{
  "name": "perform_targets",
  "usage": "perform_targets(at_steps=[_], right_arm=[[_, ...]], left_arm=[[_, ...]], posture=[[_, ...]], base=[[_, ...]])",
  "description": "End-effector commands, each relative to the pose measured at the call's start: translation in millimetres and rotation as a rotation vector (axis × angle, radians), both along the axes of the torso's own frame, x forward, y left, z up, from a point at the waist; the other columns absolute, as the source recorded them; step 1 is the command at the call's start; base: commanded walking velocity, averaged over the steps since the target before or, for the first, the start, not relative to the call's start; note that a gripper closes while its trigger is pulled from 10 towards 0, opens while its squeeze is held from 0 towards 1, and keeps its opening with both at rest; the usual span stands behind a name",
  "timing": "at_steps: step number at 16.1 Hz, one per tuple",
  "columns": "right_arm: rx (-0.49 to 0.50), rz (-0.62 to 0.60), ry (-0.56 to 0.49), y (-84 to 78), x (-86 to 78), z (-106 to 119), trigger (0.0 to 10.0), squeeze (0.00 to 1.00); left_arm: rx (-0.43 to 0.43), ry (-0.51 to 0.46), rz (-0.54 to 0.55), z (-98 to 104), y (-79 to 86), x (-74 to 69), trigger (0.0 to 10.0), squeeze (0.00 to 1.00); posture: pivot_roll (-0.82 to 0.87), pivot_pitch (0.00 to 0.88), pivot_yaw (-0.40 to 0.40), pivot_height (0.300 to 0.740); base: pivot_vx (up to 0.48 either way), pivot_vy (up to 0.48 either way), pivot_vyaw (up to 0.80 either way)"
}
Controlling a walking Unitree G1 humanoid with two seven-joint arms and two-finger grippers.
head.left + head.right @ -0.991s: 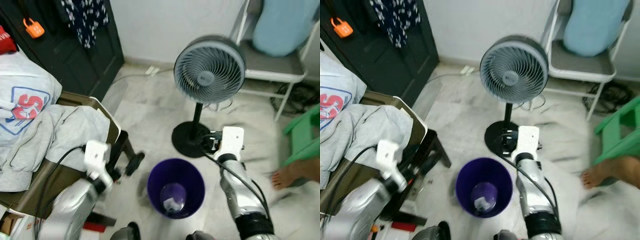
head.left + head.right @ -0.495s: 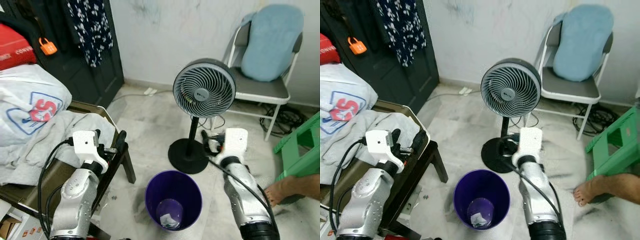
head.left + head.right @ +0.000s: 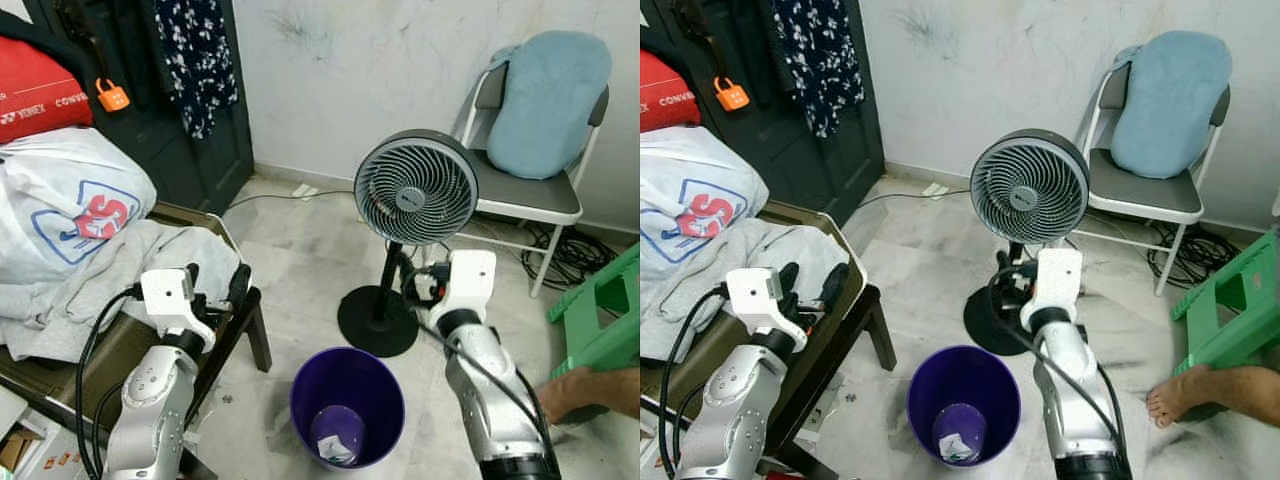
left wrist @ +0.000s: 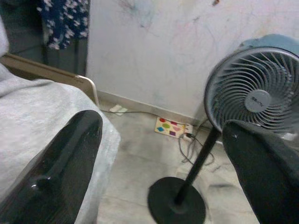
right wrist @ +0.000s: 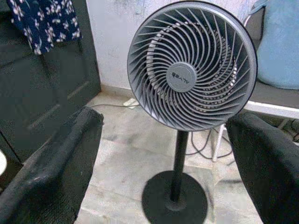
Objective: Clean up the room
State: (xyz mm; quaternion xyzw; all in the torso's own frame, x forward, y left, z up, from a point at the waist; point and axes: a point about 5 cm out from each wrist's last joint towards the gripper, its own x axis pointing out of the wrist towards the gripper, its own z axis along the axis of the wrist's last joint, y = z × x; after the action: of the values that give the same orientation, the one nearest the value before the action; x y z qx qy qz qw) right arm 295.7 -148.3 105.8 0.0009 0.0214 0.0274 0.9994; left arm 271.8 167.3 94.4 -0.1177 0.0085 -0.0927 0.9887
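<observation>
a purple bin (image 3: pixel 347 402) stands on the pale floor (image 3: pixel 290 250) with crumpled trash (image 3: pixel 337 443) at its bottom. the left gripper (image 3: pixel 214 283) hangs at about ten o'clock from the bin, over the edge of a low table (image 3: pixel 214 350) heaped with grey clothes (image 3: pixel 110 270), fingers spread and holding nothing. the right gripper (image 3: pixel 1006 281) sits at one o'clock from the bin, just before the pole of a standing fan (image 3: pixel 417 188), fingers parted and empty. a person's foot (image 3: pixel 1185 392) rests at three o'clock.
</observation>
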Motion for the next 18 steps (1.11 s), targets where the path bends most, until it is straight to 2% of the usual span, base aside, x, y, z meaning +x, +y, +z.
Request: perform_targets(at_steps=[1, 4, 8, 18], right_arm=[[-0.014, 0.026, -0.045, 3.3, 0.5, 11, 10.0, 0.0], [-0.065, 0.06, -0.082, 7.0, 2.6, 18, 10.0, 0.0], [-0.077, 0.088, -0.097, 12.0, 5.1, 22, 10.0, 0.0], [-0.077, 0.096, -0.096, 12.6, 5.8, 23, 10.0, 0.0]], left_arm=[[-0.011, 0.012, -0.02, 0, -2.5, 0.2, 10.0, 0.0], [-0.021, 0.006, -0.022, 1, -3.5, 3.6, 10.0, 0.0], [-0.028, 0.0, 0.013, 2, -0.1, 2.0, 10.0, 0.0], [-0.036, -0.001, 0.007, 2, -4.0, 6.2, 10.0, 0.0]], posture=[[-0.16, 0.0, 0.022, 0.74], [-0.16, 0.003, 0.01, 0.74], [-0.15, 0.006, -0.004, 0.74], [-0.16, 0.01, -0.008, 0.74]], base=[[0.0, 0.0, 0.0], [0.0, 0.0, 0.0], [0.0, 0.0, 0.79], [0.0, 0.0, 0.79]])
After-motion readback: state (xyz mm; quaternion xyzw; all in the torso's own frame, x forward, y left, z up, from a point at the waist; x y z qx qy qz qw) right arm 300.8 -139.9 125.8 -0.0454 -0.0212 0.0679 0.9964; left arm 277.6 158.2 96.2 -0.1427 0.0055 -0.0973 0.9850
